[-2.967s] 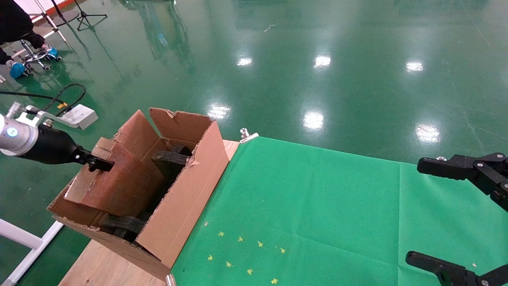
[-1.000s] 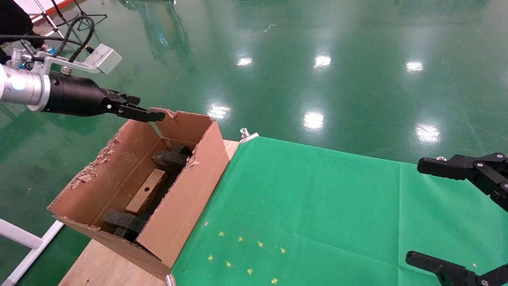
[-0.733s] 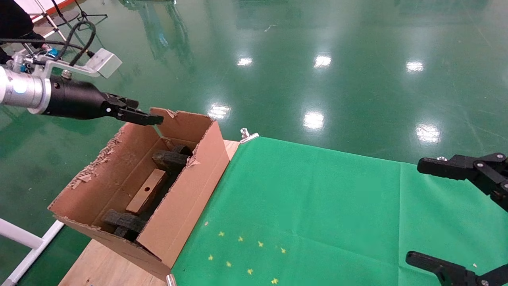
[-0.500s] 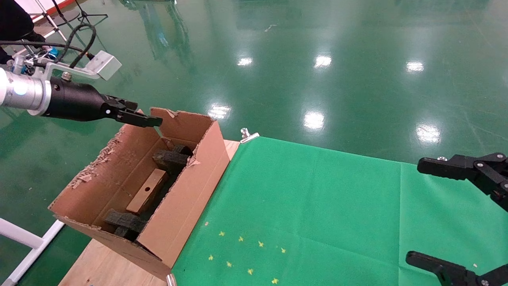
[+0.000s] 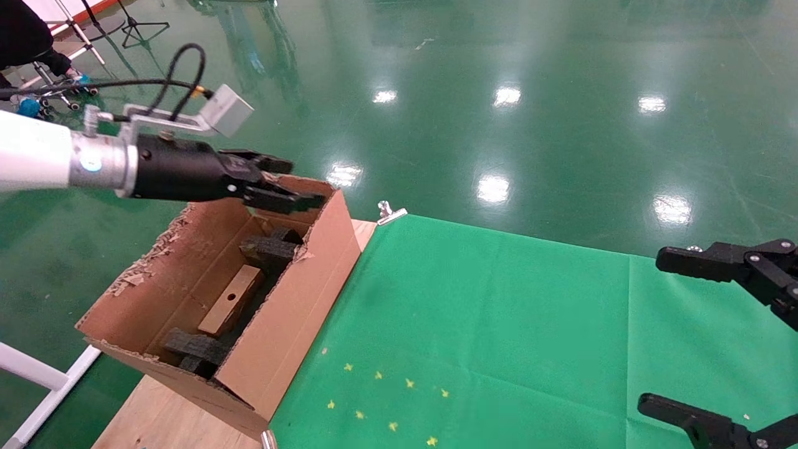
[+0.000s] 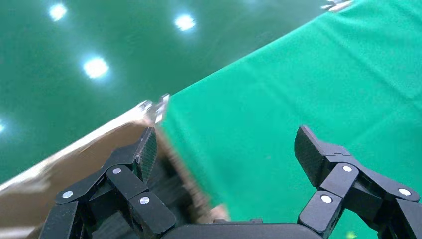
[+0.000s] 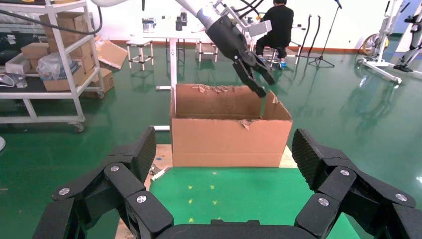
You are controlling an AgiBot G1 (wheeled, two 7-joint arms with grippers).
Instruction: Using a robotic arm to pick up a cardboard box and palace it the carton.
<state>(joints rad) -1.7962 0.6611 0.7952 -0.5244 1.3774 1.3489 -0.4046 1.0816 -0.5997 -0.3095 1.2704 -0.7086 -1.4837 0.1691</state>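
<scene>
The cardboard box (image 5: 229, 300), slim and brown with a round hole, lies inside the carton (image 5: 293, 318) between black foam blocks (image 5: 268, 248). No gripper touches it. The robotic arm on my left is white with a black gripper. This left gripper (image 5: 305, 183) hovers open and empty above the carton's far end wall. In the left wrist view the left gripper (image 6: 226, 144) spans the carton's blurred edge (image 6: 89, 159) and green cloth. My right gripper (image 5: 686, 337) is parked open over the cloth at the right edge. The right wrist view shows the right gripper (image 7: 225, 147) facing the carton (image 7: 229, 142) and the left gripper (image 7: 261, 82).
A green cloth (image 5: 499, 324) with small yellow marks (image 5: 386, 399) covers the table right of the carton. A metal clamp (image 5: 389, 212) holds its far corner. Bare wood (image 5: 162, 418) shows under the carton's near end. A shiny green floor lies beyond.
The left arm has swung right, from beyond the carton's far left corner to above its far end wall, and its fingers have spread wider. Box and right gripper have not moved.
</scene>
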